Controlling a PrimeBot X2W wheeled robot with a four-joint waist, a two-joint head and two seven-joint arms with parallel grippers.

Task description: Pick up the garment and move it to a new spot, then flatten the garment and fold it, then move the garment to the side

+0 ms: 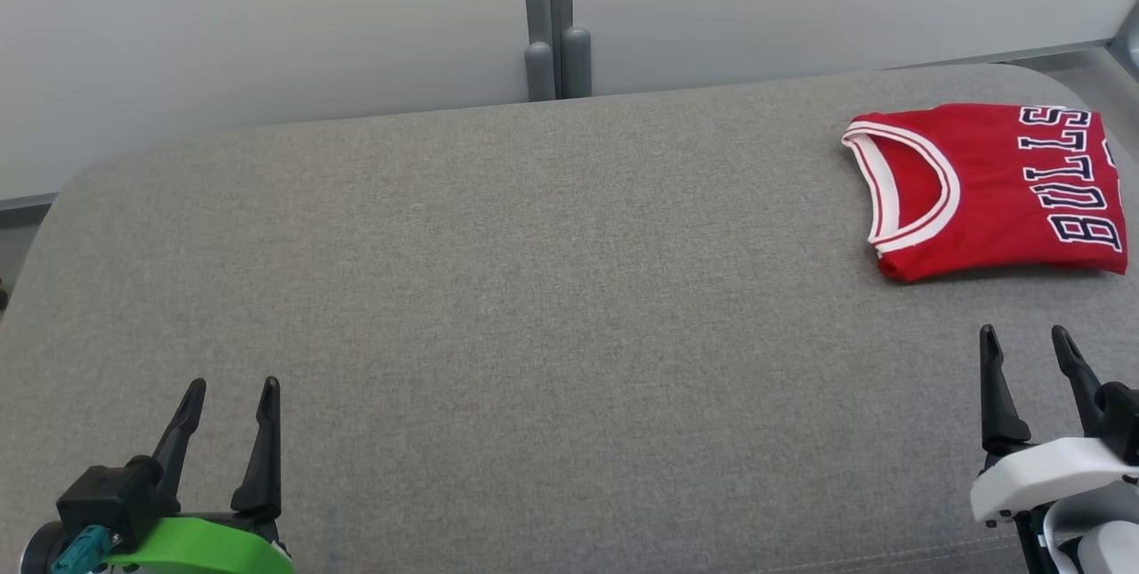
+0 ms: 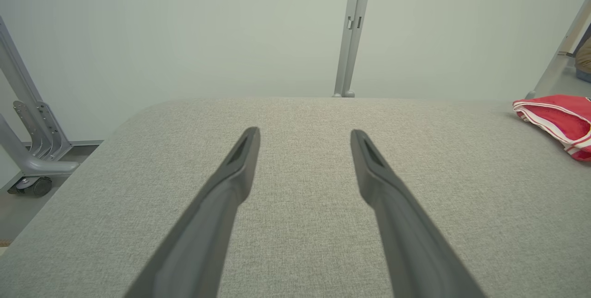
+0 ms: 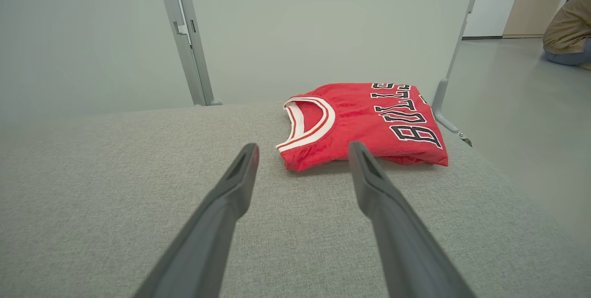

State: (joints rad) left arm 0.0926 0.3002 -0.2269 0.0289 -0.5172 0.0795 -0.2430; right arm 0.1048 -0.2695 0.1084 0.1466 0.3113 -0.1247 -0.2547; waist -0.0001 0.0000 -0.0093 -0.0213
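Left pincer [image 1: 233, 383] and right pincer [image 1: 1022, 331] gape empty, folded garment [image 1: 988, 191] just beyond the right (set-aside step looks done), next: leave it be.

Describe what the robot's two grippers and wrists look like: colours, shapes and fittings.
The left gripper has two long, tapering dark fingers on a black block, above a bright green wrist shell with a teal connector beside it. The right gripper has the same dark fingers, mounted on a white wrist shell. Seen close, each finger has a slot-like recess near its tip.
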